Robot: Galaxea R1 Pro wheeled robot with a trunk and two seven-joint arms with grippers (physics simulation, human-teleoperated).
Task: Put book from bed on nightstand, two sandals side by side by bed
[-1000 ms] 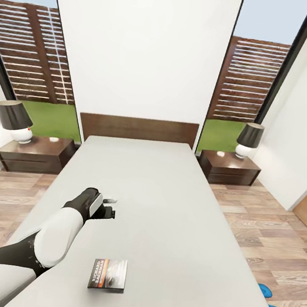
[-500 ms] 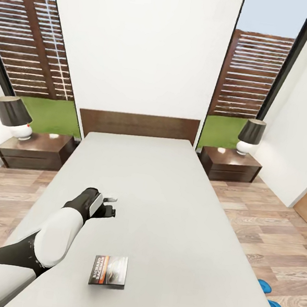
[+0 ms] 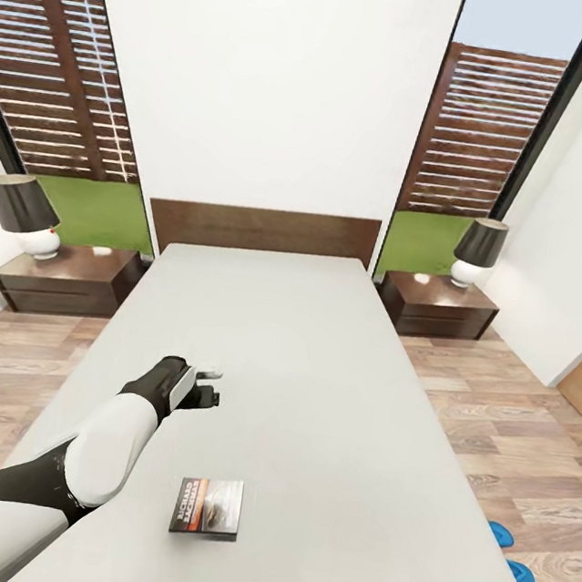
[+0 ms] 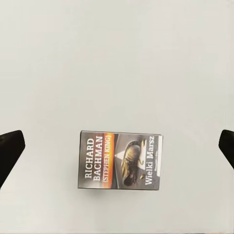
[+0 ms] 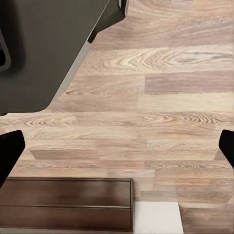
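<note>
The book [image 3: 207,507] lies flat near the foot of the bed [image 3: 334,379], cover up, with its orange band and white lettering clear in the left wrist view [image 4: 122,161]. My left gripper [image 3: 211,387] hangs open over the pale mattress, a little toward the headboard from the book and apart from it. In the left wrist view its dark fingertips [image 4: 9,151] stand wide to either side of the book. Two blue sandals [image 3: 500,534] [image 3: 520,575] lie on the floor by the bed's right side. My right gripper [image 5: 118,146] is open over the wood floor.
A dark nightstand [image 3: 63,278] with a black-shaded lamp [image 3: 21,211] stands left of the headboard, and another nightstand [image 3: 436,307] with a lamp [image 3: 477,251] stands right. The right wrist view shows my dark base [image 5: 44,48] and a dark wooden cabinet's corner [image 5: 68,204].
The whole picture has shifted slightly, so the camera has moved. The book stays where it was on the mattress. My left arm holds almost the same place.
</note>
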